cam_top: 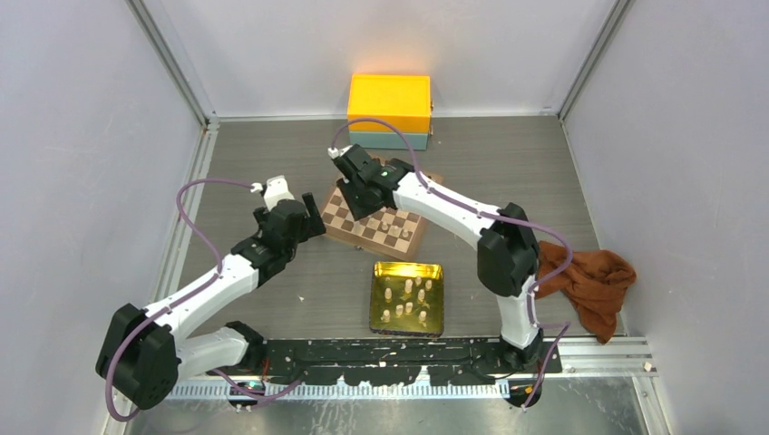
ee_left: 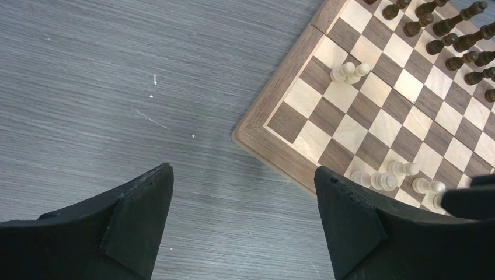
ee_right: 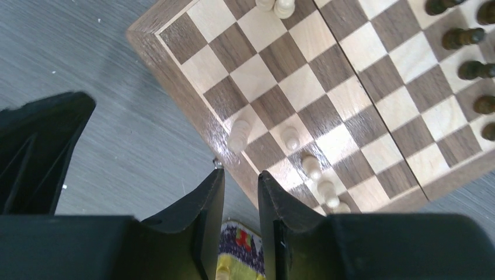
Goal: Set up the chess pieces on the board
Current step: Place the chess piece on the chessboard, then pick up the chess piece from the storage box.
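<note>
A: What was the room like?

B: A closed cell. Pale, plain walls (cam_top: 82, 136) stood on the left, back and right, with metal rails (cam_top: 172, 59) running up the back corners. The table (cam_top: 508, 163) was grey with a wood grain, matt, and speckled with a few small white flecks (ee_left: 153, 96) beneath the left arm.

A: And what lay on it?

B: The board (cam_top: 343, 220) sat around the middle, turned at an angle. Against the back wall stood an orange box (cam_top: 390, 101) with a teal base. A shiny gold tin tray (cam_top: 374, 299) lay between the board and the arm bases. A rust-brown cloth (cam_top: 589, 281) was crumpled near the right wall.

A: Where were the chess pieces (cam_top: 408, 292)?

B: Split up. Several lay in the tray. Others stood on the squares along one side of the board, and a pair stood apart from those, close to an edge. The dark pieces (ee_left: 443, 26) were lined up in rows on the opposite side.

A: And the arms?

B: The left gripper (ee_left: 242, 175) hung over bare table just off a corner of the board, fingers spread wide with nothing between them. The right gripper (ee_right: 240, 178) was above the board's border on the pale side, fingers drawn close with only a slim gap. It pinched nothing.
</note>
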{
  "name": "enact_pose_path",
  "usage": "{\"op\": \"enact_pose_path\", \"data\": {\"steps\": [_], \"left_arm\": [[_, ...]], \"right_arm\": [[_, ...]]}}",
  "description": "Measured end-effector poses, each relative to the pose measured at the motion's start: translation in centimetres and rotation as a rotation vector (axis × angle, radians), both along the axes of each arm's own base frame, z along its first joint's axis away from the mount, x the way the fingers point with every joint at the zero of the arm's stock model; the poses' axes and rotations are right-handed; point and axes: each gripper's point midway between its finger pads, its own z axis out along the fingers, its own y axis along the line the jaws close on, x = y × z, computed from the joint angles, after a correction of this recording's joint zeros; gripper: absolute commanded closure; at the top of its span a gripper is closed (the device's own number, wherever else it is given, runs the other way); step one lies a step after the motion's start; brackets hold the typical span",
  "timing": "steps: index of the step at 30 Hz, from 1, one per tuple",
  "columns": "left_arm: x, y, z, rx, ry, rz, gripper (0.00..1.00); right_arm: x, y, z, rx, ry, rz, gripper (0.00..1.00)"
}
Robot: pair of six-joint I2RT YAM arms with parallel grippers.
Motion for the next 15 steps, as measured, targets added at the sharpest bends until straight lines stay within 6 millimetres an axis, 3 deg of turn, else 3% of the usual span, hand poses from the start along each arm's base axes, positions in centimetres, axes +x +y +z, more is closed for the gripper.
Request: {"op": "enact_pose_path", "data": {"steps": [7,15], "left_arm": [[0.0,0.0,-0.9,0.006,0.025,0.008,0.09],[0.1,-0.1,-1.2,0.009,0.032,0.008,0.09]], "right_arm": [[-1.9,-2.9,3.2,0.018,-0.055,-0.023,0.66],[-6.4,-7.1,3.1,0.005,-0.056,-0.063,0.66]]}}
